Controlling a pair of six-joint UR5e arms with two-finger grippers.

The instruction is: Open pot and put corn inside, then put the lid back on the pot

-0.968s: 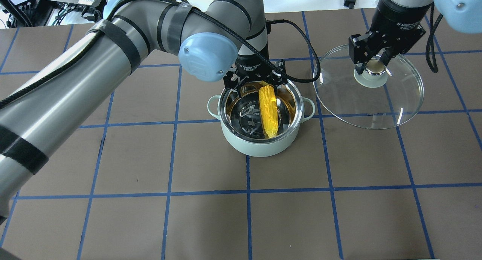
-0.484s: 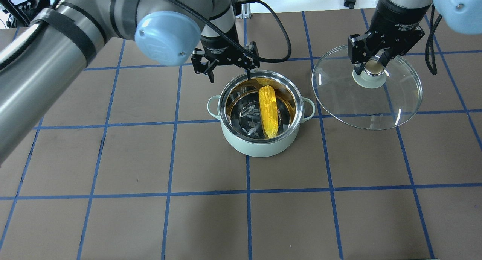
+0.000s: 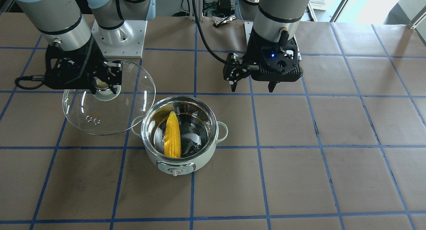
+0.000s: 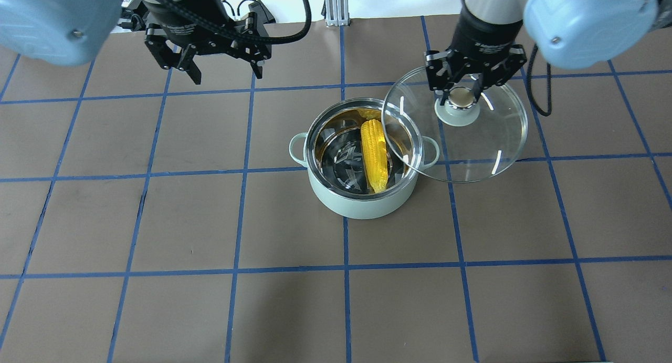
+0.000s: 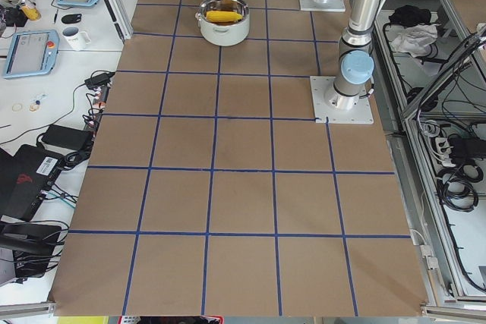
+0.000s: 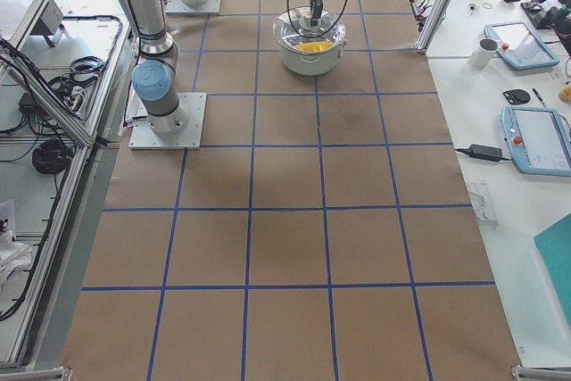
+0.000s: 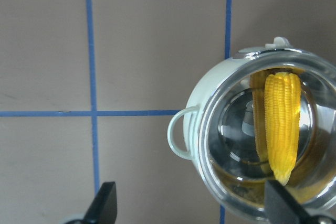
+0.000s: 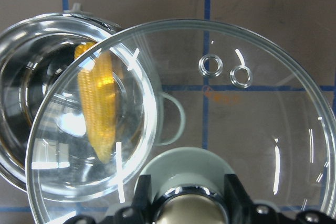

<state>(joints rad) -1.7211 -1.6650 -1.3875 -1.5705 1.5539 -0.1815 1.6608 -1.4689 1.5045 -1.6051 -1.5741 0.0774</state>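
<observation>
Lid (image 4: 472,147), knob pinched in right gripper (image 4: 462,94), shifted over pot (image 4: 362,205) rim, seemingly untouching; left gripper (image 4: 227,73) withdrawn, agape, empty; corn (image 4: 374,155) in pot.

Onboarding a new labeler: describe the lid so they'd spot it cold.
On the brown table with blue grid lines, find the mint-green pot holding the corn. Just beside it, overlapping its rim, hangs the lid, held by the right gripper. It is the only clear glass disc, with a pale green centre and beige knob.

I work in what is probably a robotics lab: tape-gridded table (image 5: 243,195), teach pendants (image 6: 535,140) nearby, loose cables (image 5: 459,187) alongside.
</observation>
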